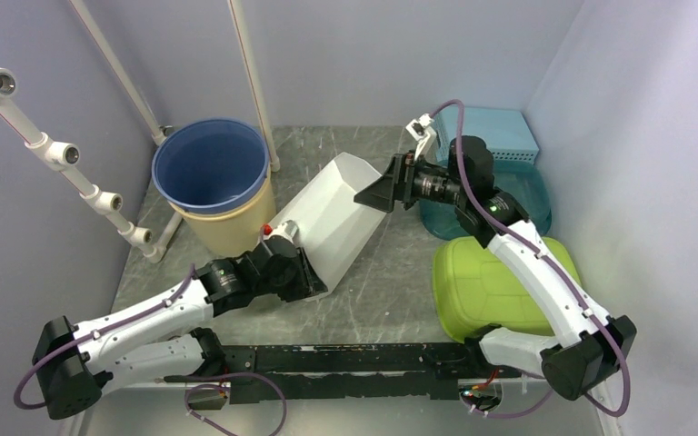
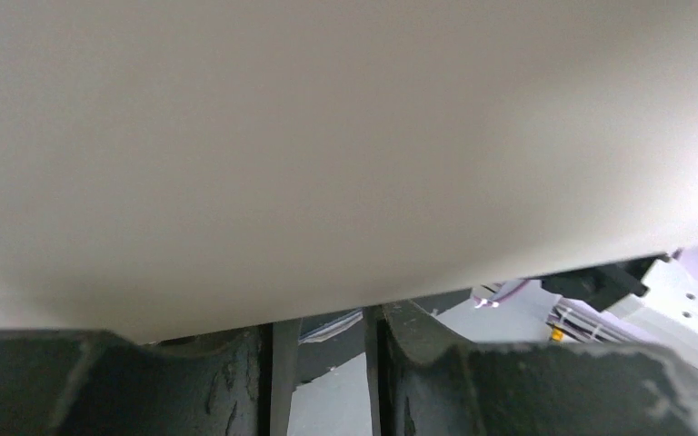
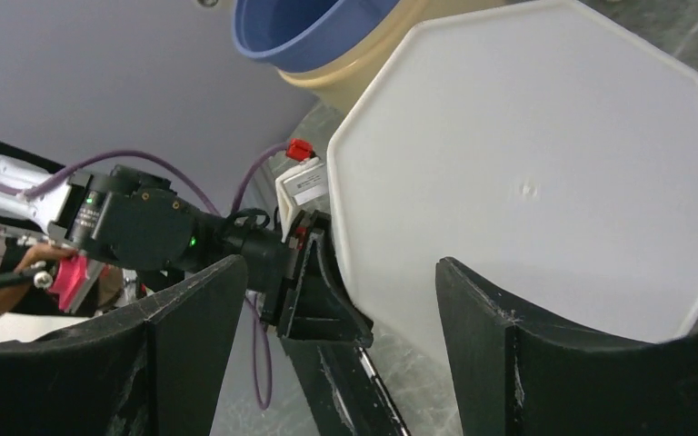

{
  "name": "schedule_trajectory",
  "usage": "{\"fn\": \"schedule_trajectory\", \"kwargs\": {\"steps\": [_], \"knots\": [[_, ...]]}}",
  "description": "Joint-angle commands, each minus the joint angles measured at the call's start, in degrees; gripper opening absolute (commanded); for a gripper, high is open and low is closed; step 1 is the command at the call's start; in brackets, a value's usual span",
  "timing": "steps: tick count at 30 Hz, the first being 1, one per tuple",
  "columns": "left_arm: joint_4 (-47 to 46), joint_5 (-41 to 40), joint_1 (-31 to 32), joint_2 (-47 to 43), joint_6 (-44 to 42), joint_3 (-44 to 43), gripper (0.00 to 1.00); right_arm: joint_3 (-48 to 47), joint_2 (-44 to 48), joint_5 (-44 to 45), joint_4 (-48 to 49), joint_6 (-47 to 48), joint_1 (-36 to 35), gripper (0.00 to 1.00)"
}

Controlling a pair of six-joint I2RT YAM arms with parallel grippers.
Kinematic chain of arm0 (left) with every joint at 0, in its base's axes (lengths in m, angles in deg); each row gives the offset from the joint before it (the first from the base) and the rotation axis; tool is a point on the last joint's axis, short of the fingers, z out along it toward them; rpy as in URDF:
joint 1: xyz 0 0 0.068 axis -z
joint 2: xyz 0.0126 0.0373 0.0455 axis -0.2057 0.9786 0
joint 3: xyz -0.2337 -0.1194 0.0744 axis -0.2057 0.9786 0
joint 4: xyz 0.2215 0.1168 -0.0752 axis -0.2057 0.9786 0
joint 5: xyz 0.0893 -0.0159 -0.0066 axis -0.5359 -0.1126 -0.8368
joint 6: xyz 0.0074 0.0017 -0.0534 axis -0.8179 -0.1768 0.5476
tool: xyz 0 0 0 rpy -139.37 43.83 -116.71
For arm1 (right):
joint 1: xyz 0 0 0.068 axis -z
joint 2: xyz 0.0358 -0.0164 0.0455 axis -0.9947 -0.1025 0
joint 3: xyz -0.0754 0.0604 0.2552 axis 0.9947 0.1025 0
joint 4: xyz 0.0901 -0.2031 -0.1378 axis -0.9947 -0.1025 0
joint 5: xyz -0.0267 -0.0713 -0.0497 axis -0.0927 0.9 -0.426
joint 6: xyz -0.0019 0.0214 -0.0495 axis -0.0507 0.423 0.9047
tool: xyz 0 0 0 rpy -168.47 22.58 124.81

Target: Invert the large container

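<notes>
Left arm [image 1: 145,318]: low, stretched forward and to the right, wrist near level.
Left gripper [image 1: 309,277]: jaws a narrow gap apart; hold not discernible.
Right arm [image 1: 536,268]: raised, elbow bent, forearm turned leftward toward the centre.
Right gripper [image 1: 371,196]: pointing left, fingers [image 3: 182,354] spread wide.

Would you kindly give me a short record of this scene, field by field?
container: white container, tipped onto its side, base facing the right claw
left claw: at the opposite end, fingers close together; grip unclear
right claw: open, at the base
behind: blue bucket nested in tan bucket
right: green tub, teal bin
</notes>
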Motion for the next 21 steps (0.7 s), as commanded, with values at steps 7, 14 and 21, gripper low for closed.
{"fn": "schedule_trajectory", "kwargs": {"steps": [7,14,21], "knots": [[-13.5,3.0,-0.5,4.6,-3.1,-0.9,0.36,-7.9,-5.4,-0.1,-14.0,8.1,-8.6,0.79],[-17.4,8.3,-0.5,7.8,-5.1,-0.8,0.37,-11.6,-8.0,1.9,-17.4,11.9,-13.8,0.79],[-16.0,8.8,-0.5,4.7,-3.7,1.7,0.35,-13.7,-10.3,3.2,-20.7,13.6,-16.3,0.79]]}}
